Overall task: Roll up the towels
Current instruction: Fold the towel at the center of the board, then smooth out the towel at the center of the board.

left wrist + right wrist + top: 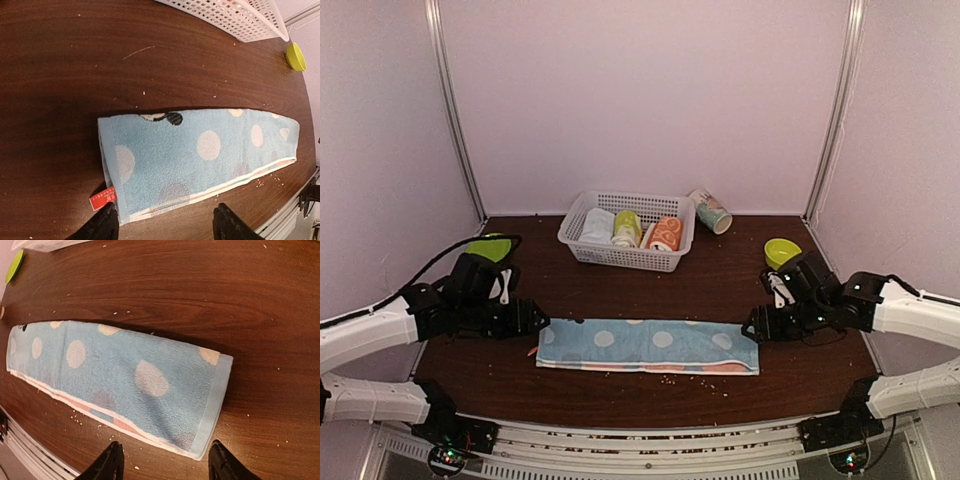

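The light blue towel [648, 345] with white and orange spots lies folded into a long flat strip across the near middle of the table. My left gripper [535, 320] is open at its left end, its fingers straddling the near corner beside a red tag [102, 199]. The towel [200, 155] fills the left wrist view ahead of that gripper [165, 227]. My right gripper [752, 328] is open at the right end. In the right wrist view the gripper [165, 465] has its fingers on either side of the towel's [120, 380] near corner. A pale blue-green roll with printed figures [710, 210] lies behind the basket.
A white basket [620, 262] at the back centre holds a white roll [596, 226], a yellow-green roll [627, 227] and an orange patterned roll [664, 234]. Green bowls sit at the left [490, 247] and the right [781, 251]. Crumbs dot the wood near the towel.
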`<action>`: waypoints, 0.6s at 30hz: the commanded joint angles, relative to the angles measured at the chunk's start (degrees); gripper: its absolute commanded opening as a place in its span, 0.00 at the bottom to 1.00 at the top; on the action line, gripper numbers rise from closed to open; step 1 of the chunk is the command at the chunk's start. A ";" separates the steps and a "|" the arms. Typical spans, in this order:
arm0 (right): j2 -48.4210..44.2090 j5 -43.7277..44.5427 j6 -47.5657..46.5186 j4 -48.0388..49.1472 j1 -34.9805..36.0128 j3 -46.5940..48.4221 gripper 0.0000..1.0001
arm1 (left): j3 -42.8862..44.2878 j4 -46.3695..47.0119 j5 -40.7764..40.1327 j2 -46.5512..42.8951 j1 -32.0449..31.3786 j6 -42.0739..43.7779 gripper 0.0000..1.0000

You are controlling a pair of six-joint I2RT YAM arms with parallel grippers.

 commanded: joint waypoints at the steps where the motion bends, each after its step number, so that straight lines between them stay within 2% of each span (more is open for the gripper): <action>1: -1.63 -0.47 8.53 4.44 -2.23 -5.49 0.56 | 4.65 -1.52 -1.64 4.70 -0.17 4.43 0.64; 5: 0.27 -5.48 10.20 9.91 -2.03 -8.53 0.47 | 4.79 2.54 -0.19 9.98 -0.21 5.18 0.56; 10: 6.03 -4.98 7.97 12.20 -0.90 -6.41 0.37 | 4.81 8.05 2.87 14.43 -0.42 4.32 0.46; 18: 18.28 -5.19 1.85 10.95 4.38 -1.13 0.25 | 8.11 10.08 3.53 18.20 -2.70 4.13 0.42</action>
